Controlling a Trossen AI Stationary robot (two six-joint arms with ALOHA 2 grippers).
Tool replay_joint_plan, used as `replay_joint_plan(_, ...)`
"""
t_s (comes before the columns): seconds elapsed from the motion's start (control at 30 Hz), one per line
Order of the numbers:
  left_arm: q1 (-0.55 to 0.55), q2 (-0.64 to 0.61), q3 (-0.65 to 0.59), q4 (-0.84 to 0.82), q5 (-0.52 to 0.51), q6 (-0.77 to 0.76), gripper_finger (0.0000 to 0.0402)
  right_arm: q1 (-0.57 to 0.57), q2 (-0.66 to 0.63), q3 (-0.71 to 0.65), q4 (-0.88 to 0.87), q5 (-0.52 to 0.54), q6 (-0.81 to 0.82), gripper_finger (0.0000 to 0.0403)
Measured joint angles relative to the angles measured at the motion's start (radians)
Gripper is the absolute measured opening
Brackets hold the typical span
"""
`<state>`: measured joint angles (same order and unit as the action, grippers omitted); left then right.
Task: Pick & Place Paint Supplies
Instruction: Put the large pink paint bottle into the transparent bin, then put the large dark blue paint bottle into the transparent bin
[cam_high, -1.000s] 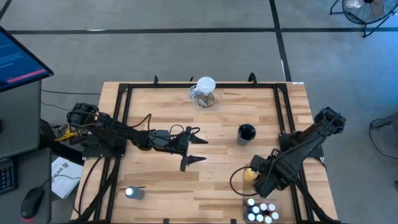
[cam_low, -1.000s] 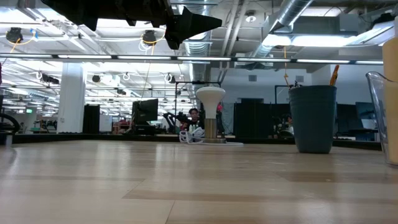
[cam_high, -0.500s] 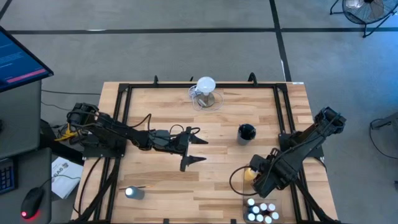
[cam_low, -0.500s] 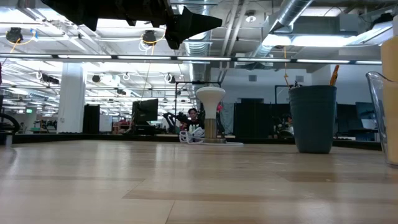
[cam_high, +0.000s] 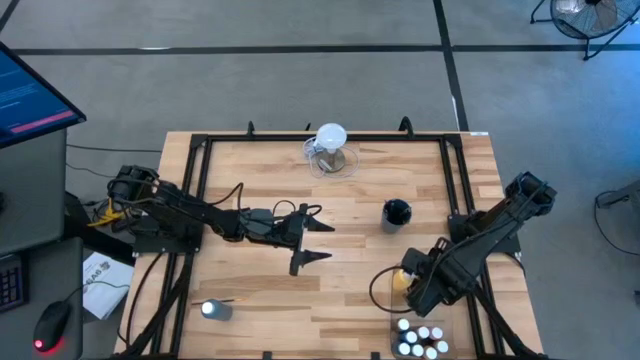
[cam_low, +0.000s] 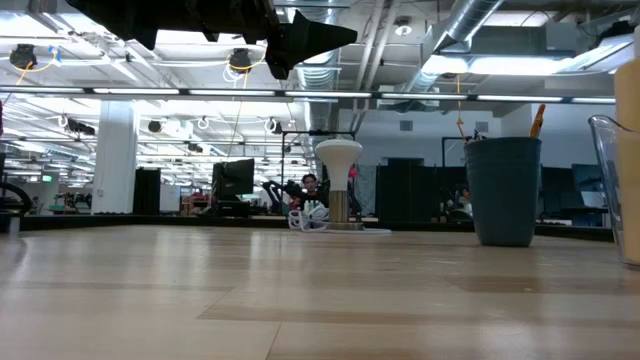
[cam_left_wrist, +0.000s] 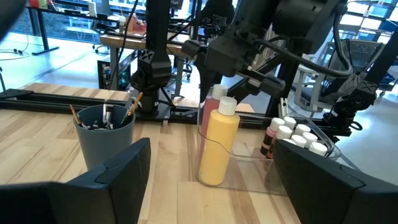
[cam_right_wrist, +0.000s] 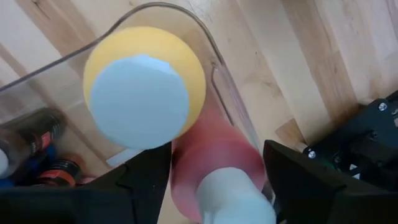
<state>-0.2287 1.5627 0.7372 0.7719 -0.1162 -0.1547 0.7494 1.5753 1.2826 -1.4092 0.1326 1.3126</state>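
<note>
Right tool (cam_right_wrist: 205, 180) directly above pink-red squeeze bottle (cam_right_wrist: 211, 155), fingers spread wide, nothing held. Bottle upright beside yellow squeeze bottle (cam_left_wrist: 219, 144) in clear container (cam_left_wrist: 249, 177), table's right edge, near front corner. Likely light, smooth plastic, squeezable: grip below cap, moderate force. Left tool (cam_high: 306, 236) mid-table, open, empty.

Paint supplies gathered near the table's right front corner.

A yellow squeeze bottle (cam_left_wrist: 218, 144) with a white cap stands upright inside a clear container, with a pink-red squeeze bottle (cam_left_wrist: 210, 102) upright just behind it and touching or nearly so. Seen from above, the yellow squeeze bottle is beside the right edge, and small white-capped paint bottles (cam_high: 421, 339) stand packed together in rows nearer the front edge. Thin paintbrushes (cam_left_wrist: 103, 116) stand tilted, handles up, in a dark grey cup (cam_left_wrist: 104, 140) towards the table's middle right.
</note>
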Motion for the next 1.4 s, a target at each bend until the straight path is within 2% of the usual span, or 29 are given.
replay_joint_plan(0.4,0.0,0.0,0.0,0.0,-0.001,0.0,0.0297,0.0,0.0,-0.002,0.004,0.0,-0.004,0.0277)
replay_joint_plan(0.7,0.0,0.0,0.0,0.0,-0.001,0.0,0.0297,0.0,0.0,0.046,0.002,-0.003,-0.011,0.0307)
replay_joint_plan(0.97,0.0,0.0,0.0,0.0,-0.001,0.0,0.0297,-0.027,0.0,0.106,-0.109,-0.035,-0.043,0.0318)
replay_joint_plan(1.17,0.0,0.0,0.0,-0.001,0.0,0.0,0.0297,-0.09,0.0,0.222,-0.162,-0.039,-0.176,0.033)
replay_joint_plan(1.3,-0.006,0.0,0.0,-0.007,0.076,-0.004,0.0297,-0.141,0.0,0.341,-0.149,-0.036,-0.331,0.0336)
replay_joint_plan(1.4,-0.033,-0.006,0.0,-0.014,0.133,-0.002,0.0297,-0.185,0.0,0.43,-0.107,0.048,-0.46,0.0336)
